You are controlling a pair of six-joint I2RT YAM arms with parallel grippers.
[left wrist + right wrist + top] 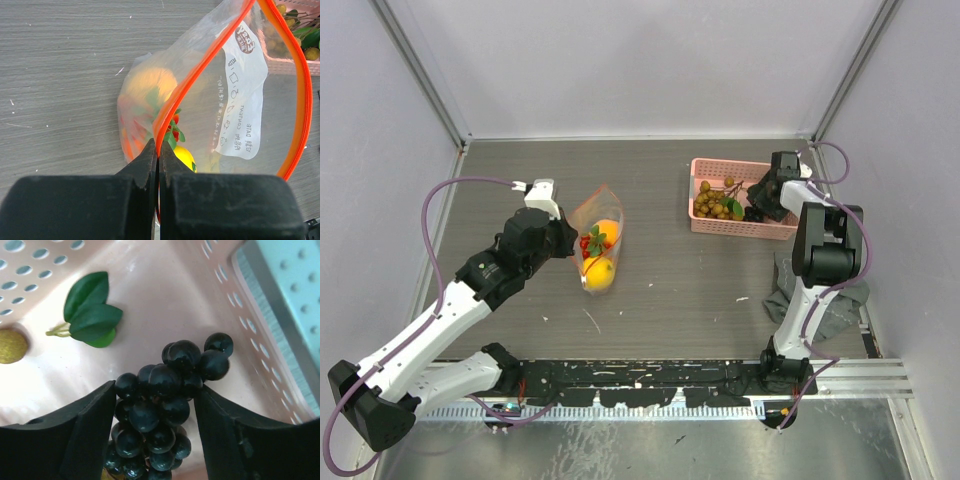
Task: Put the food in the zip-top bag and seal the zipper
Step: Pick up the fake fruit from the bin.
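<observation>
The zip-top bag [600, 235] lies open-mouthed on the table with an orange round fruit [607, 229], a yellow round fruit [598, 270] and small red berries inside. My left gripper [158, 150] is shut on the bag's red-orange zipper [307, 100] at the near rim, holding the mouth up. My right gripper [155, 405] reaches into the pink basket [740, 228], its fingers pressed against both sides of a bunch of dark grapes [160, 395]. A bunch of small brown balls [715, 207] lies in the basket's left part.
Green leaves [92, 310] and one brown ball [10, 346] lie on the basket floor beside the grapes. A grey cloth [820, 300] is crumpled by the right arm's base. Walls close in the table on three sides.
</observation>
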